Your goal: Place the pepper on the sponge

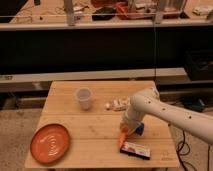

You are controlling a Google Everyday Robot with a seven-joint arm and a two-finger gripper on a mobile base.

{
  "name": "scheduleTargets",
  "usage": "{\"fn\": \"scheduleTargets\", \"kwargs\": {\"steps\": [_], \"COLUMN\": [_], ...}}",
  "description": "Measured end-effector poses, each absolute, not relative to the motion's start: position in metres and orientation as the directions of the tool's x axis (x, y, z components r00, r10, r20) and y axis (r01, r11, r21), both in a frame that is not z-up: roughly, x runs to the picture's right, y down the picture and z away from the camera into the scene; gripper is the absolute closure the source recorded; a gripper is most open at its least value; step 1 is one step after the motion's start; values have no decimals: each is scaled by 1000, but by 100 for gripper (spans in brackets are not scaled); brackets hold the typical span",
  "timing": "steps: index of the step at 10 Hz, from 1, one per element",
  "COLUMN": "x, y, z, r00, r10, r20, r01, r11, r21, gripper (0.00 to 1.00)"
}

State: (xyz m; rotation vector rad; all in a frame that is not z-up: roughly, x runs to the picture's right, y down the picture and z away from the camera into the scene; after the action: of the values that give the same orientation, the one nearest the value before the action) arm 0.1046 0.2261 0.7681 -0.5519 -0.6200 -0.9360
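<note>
Gripper [126,127] is hovering at the sponge's [139,129] eight o'clock; it is clenched on the pepper. Pepper [122,137] is slanting just beneath it at the sponge's edge, seemingly being lined up for placement.

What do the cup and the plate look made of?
The cup is probably thin plastic: whitish and translucent. The plate is likely plastic too: matte orange with faint rings. The hand is down by the pepper and sponge.
</note>
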Motion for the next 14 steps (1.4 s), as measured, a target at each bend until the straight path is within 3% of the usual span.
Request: {"fn": "scheduleTargets", "kwargs": {"steps": [3,5,7,11,14], "x": [107,106,108,109,113], "y": [227,226,227,228,226], "z": [769,769,770,771,772], "r00": [457,459,468,476,484], "r10": [-550,-547,-538,-528,-522], "r20": [699,700,701,704,702], "r01": [856,856,851,847,843], "r11": [486,485,489,489,492], "r21": [-177,-182,-193,-207,-216], "gripper": [94,87,90,83,85]}}
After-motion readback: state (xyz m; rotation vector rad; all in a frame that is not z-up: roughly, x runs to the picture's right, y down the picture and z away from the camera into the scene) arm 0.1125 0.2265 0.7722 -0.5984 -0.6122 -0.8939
